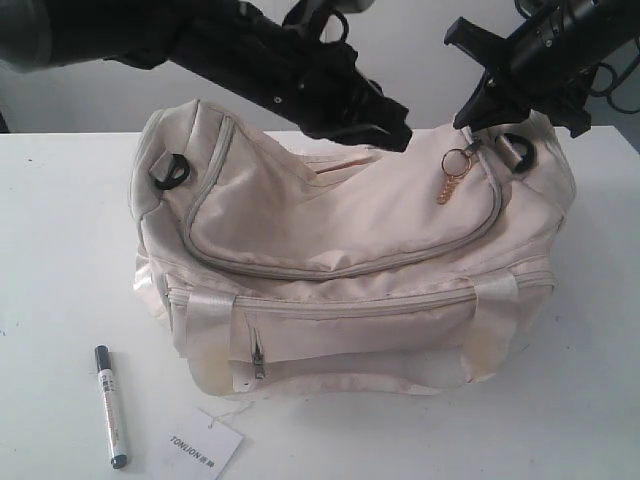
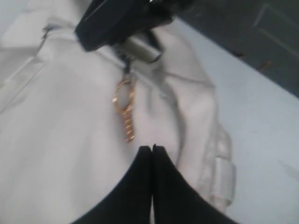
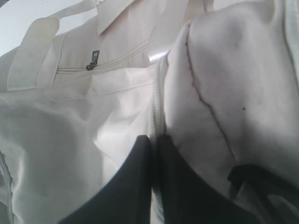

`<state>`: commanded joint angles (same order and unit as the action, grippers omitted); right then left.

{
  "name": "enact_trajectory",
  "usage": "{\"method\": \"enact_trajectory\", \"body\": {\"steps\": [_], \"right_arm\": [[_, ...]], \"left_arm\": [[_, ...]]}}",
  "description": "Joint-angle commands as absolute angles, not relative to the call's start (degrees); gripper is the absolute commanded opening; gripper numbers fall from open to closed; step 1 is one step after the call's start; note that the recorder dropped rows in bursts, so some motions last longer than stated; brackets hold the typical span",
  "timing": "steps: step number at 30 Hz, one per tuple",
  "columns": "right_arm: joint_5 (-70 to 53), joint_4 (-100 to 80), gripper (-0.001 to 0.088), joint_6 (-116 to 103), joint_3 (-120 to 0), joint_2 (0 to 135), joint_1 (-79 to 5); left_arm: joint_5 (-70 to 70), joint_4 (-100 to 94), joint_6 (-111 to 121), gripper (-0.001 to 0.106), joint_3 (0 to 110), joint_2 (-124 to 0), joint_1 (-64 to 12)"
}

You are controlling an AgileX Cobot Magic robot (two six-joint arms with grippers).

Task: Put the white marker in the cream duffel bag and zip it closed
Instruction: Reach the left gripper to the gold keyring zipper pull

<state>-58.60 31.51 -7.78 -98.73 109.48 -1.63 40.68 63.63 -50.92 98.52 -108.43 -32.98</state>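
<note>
The white marker (image 1: 110, 406) lies on the table to the front left of the cream duffel bag (image 1: 330, 220), apart from it and from both grippers. My right gripper (image 1: 470, 118) is at the bag's top right end, shut on the fabric beside the zip pull (image 2: 142, 49). A gold ring and charm (image 1: 452, 178) hang from that pull. The curved top zip (image 1: 300, 270) looks shut along its visible length. My left gripper (image 1: 400, 138) is held sideways above the bag, near my right gripper. Its jaws (image 2: 152, 148) are shut with nothing seen between them. The right fingertips (image 3: 154, 138) straddle the zip line.
A white paper hang tag (image 1: 205, 445) lies by the marker near the table's front edge. Black D-rings (image 1: 170, 170) (image 1: 517, 152) sit at both bag ends. The front pocket zip pull (image 1: 258, 362) hangs on the near side. Strap handles (image 1: 205, 330) drape down the front.
</note>
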Motion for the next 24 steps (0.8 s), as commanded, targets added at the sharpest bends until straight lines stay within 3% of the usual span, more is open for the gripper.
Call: {"method": "enact_trajectory", "body": {"steps": [12, 14, 20, 24], "right_arm": [[-58.6, 31.5, 0.0000, -7.8, -98.7, 109.5, -1.6], [-58.6, 31.5, 0.0000, -7.8, -98.7, 109.5, -1.6], [-58.6, 31.5, 0.0000, -7.8, -98.7, 109.5, -1.6], [-58.6, 31.5, 0.0000, -7.8, -98.7, 109.5, -1.6]], "left_arm": [[36.5, 69.1, -53.2, 0.001, 98.5, -114.1, -32.8], [35.4, 69.7, -53.8, 0.008, 98.5, -114.7, -33.4], [31.3, 71.1, -55.3, 0.042, 98.5, -116.3, -35.8], [29.2, 76.5, -58.6, 0.051, 98.6, -117.4, -36.8]]}}
